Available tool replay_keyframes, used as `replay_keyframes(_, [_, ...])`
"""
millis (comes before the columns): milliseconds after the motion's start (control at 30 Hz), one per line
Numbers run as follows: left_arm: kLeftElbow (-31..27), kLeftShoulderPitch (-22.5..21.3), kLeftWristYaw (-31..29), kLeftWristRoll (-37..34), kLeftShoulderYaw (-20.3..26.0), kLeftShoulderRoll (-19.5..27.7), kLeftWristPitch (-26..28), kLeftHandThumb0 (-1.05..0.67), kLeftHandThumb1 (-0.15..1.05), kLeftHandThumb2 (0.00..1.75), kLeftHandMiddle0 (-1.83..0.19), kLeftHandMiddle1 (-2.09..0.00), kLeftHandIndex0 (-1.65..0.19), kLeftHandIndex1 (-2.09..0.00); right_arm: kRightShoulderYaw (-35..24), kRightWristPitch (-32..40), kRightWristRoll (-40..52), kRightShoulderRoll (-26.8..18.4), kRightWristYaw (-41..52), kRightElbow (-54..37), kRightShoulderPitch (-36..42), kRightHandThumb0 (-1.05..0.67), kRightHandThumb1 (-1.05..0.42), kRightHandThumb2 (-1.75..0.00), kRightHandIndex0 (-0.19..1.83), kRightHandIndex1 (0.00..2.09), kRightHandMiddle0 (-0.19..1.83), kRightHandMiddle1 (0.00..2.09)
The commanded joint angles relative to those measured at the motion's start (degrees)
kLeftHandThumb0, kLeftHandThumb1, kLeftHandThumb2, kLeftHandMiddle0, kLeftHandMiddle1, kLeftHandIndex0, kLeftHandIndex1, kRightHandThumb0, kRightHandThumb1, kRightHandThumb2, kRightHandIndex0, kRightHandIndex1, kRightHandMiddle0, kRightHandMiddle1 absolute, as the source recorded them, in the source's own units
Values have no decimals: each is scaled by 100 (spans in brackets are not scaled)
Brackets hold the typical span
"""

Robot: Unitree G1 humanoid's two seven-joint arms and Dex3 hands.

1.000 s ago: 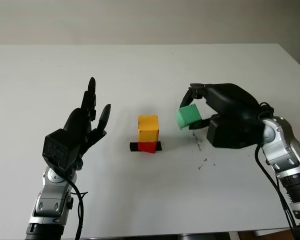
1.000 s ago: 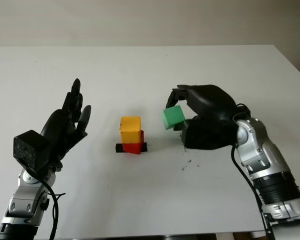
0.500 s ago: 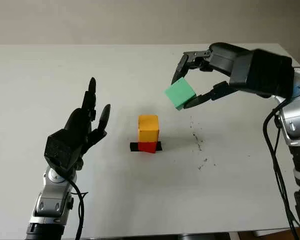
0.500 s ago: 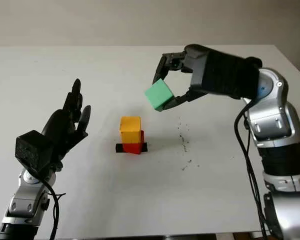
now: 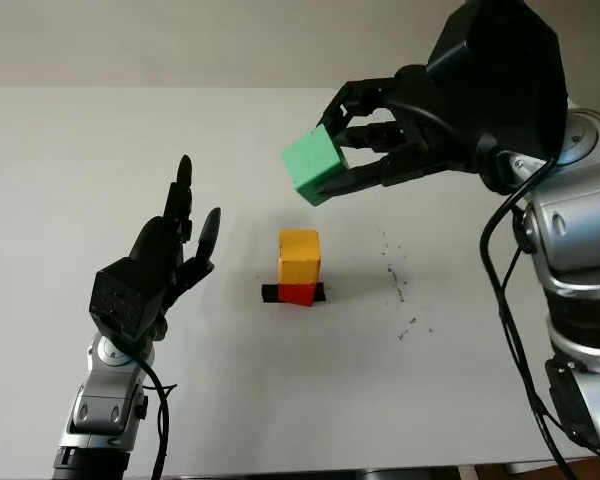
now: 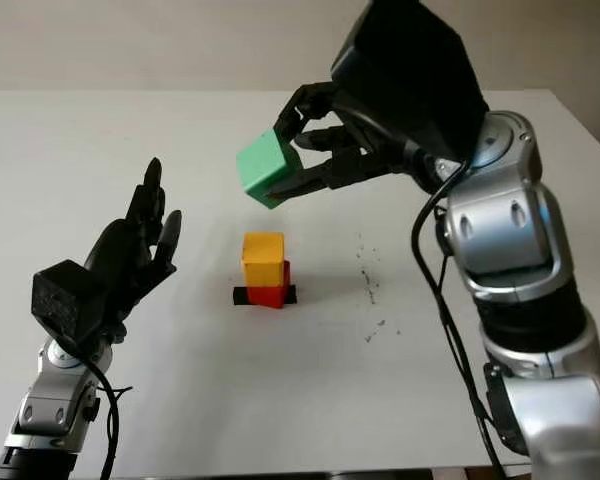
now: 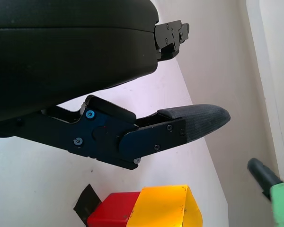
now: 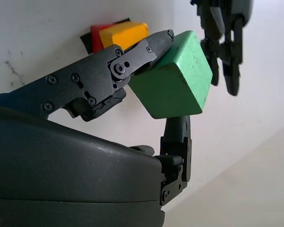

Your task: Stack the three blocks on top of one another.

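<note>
Blocks are being stacked on the white table (image 5: 100, 130), and the biggest change is being made by the right arm (image 5: 570, 230): where it was being held low over the table's right half a second ago, it is now being raised high and swung toward the table's centre. The right hand (image 5: 365, 150) is being kept clenched on the green block (image 5: 312, 166), which is being pinched between fingertips and carried tilted, clear of the table. The block is being shifted from beside the stack to a spot up above it and slightly toward the far edge, well apart from the top face.

The left hand (image 5: 170, 250) is being held open and level above the table toward the left edge, unchanged over the last second, grasping nothing.

The yellow block (image 5: 299, 255) is sitting on the red block (image 5: 298, 293) near the table's centre, over a strip of black tape (image 5: 270, 293), undisturbed.

By judgement, two tiers are done and the transport of the third is nearly finished; the green block is likely still needing to be levelled, centred over the yellow one, and lowered before the fingers are released.
</note>
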Motion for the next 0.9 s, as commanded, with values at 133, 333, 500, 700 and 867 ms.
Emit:
replay_keyframes(133, [-91,-5,-18,-34,-21,-39,-46,-79,105,66,19,0,19,0,76,220,166,62,-332,-184,107,-49,-93,-5,33,7,33,158])
replay_keyframes(333, [-128,55,-2,-35,-27,-46,-27,-79,105,66,19,0,19,0,-113,513,505,388,-749,-349,363,-49,-94,-6,29,5,32,160])
replay_keyframes(500, [-129,75,9,-61,-12,-60,-20,-80,105,64,19,0,19,0,-118,510,692,482,-1013,-317,564,-46,-95,-6,27,4,28,161])
replay_keyframes(700, [-110,77,12,-72,-6,-73,-56,-80,105,64,19,0,19,0,-251,388,902,611,-1290,-198,652,-47,-96,-6,25,3,24,162])
replay_keyframes(867, [-112,75,2,-59,-9,-61,-105,-79,105,64,19,0,19,0,-286,236,1023,693,-1470,-111,709,-49,-96,-5,25,3,27,165])
